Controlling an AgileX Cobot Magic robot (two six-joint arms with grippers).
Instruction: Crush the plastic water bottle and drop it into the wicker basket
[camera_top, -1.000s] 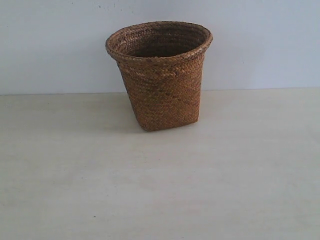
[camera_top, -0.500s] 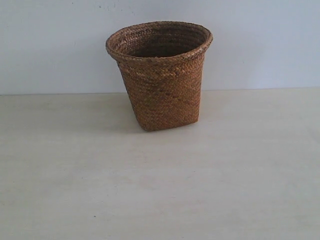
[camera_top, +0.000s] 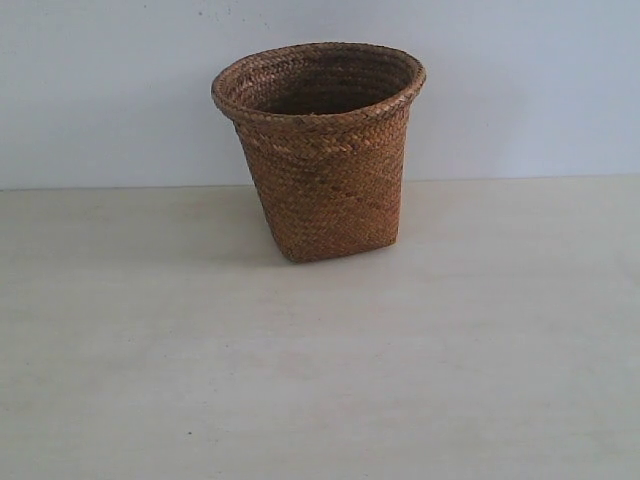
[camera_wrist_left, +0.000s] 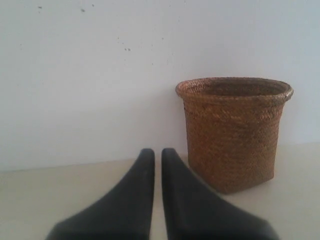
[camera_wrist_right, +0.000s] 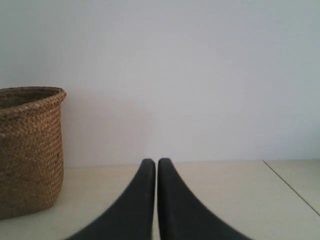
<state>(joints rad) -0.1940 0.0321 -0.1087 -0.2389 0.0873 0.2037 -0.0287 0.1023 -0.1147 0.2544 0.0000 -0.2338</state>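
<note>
The plastic water bottle is not made out in any view, and it cannot be told whether it lies inside the basket, since the floor of the basket is hidden by its own rim. The tall brown woven wicker basket (camera_top: 325, 190) is set upright on the table, a little left of the middle of the exterior view and close to the wall behind it. A round, flared, braided rim is carried at its top, and the body is tapered down to a squarish base. Only the upper part of the dark inner weave is shown through the mouth.

The pale, matt table (camera_top: 320, 390) is spread around the basket, and a soft shadow is cast on it to the left of the base. A plain white wall (camera_top: 100, 90) with a few small specks is seen behind.

In the left wrist view the black, tapered fingers of the left gripper (camera_wrist_left: 157, 153) are brought nearly together, with only a slim gap between them and nothing gripped; the basket (camera_wrist_left: 232, 145) is shown beyond them, well apart. In the right wrist view the right gripper (camera_wrist_right: 156, 163) is likewise drawn in to a thin slit and holds nothing, with the basket (camera_wrist_right: 27, 155) apart from it. A thin line (camera_wrist_right: 290, 185) is seen running across the tabletop there.
</note>
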